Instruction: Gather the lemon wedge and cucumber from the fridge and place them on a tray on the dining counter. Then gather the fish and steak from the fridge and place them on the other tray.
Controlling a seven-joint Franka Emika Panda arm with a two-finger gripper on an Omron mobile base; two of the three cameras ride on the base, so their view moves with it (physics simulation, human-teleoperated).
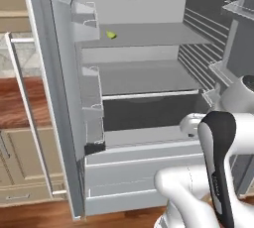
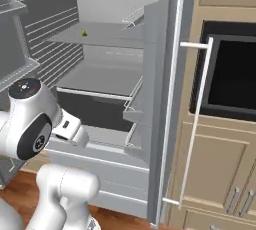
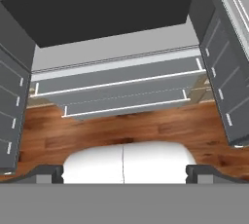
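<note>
Grey fridge (image 1: 144, 73) open, arm in front of it

Pale grey fridge interior stands with both doors swung wide, long bar handles (image 2: 195, 119) at the sides, drawers (image 3: 121, 89) below over reddish wood floor (image 3: 146, 128). White arm (image 2: 30, 119) is folded before the lower shelves, its hand tilted down toward the drawers and floor. Gripper (image 3: 124, 172) fingers are spread wide apart, nothing between them. Small yellow-green lemon wedge (image 1: 111, 34) lies on the upper shelf (image 1: 163, 34), near its left end, well apart from the hand.
</note>
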